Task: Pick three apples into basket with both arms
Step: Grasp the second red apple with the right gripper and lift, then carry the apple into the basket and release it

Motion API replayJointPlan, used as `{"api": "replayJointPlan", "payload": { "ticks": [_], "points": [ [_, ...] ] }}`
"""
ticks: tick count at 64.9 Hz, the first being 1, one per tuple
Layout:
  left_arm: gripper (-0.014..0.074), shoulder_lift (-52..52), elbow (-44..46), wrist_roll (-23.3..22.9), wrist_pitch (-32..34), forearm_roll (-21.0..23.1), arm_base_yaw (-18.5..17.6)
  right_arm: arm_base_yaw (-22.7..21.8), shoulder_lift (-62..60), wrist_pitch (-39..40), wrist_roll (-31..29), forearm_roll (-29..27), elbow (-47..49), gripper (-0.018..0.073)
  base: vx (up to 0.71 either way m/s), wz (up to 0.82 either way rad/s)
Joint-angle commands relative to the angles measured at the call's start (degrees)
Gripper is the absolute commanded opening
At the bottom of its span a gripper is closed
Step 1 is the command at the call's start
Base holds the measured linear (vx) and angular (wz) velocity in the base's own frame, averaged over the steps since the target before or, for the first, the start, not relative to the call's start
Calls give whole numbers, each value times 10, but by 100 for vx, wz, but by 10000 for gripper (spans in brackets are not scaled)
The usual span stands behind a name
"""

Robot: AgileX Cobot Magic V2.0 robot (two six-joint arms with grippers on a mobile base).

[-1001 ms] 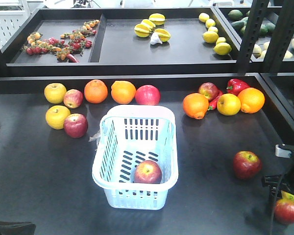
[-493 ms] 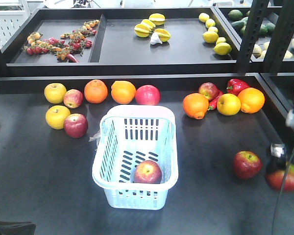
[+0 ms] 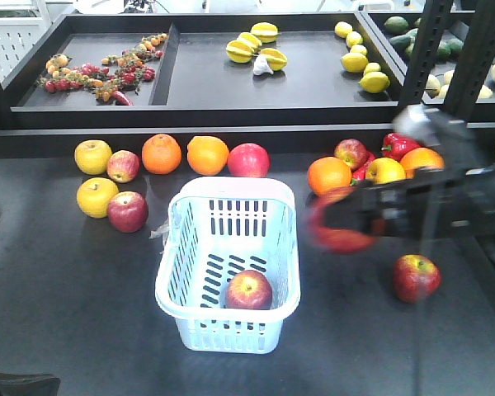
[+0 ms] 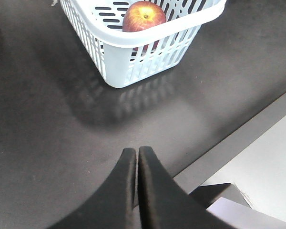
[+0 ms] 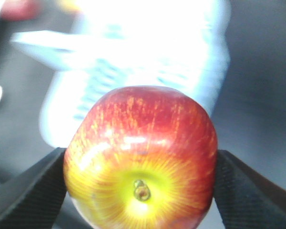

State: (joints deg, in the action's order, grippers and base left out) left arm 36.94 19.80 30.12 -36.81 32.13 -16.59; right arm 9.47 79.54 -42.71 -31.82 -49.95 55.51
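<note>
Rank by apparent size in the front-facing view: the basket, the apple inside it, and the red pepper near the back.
1. Basket, far the largest.
2. Apple in the basket.
3. Red pepper, slightly smaller-looking, but it sits farther from the camera and is partly hidden, so this ranking is unsure.

Front view high, facing shelves; wrist views close (share basket (image 3: 228, 272)).

No writing, label, brand, number or sign can be read in any view. The basket (image 3: 228, 272) shows only plain slotted plastic, the apples and other fruit carry no stickers that show, and the dark table (image 3: 74, 305) and the shelf trays along the top of the frame are unmarked.
</note>
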Motion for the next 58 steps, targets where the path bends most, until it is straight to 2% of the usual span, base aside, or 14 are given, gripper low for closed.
{"api": "replayJointPlan", "payload": {
  "ticks": [1,7,15,42,50,58],
  "points": [
    [-6,-3,14,-4,28,19,-1,51,10,74,-9,-35,14,116,0,0],
    [-6,-3,14,-4,28,19,-1,91,45,119,-13,-48,14,118,0,0],
    [-6,-3,14,-4,28,19,-1,124,93,168,-35,-54,20,120,0,0],
    [-6,-3,14,-4,28,19,-1,146,222,126,-41,-75,135,144,0,0],
    [-6,-3,14,-4,28,19,-1,160,237,140,-66,-82,136,219,0,0],
    [-6,-3,14,-4,28,19,-1,168,248,144,-90,-108,137,363,0,0]
  ]
}}
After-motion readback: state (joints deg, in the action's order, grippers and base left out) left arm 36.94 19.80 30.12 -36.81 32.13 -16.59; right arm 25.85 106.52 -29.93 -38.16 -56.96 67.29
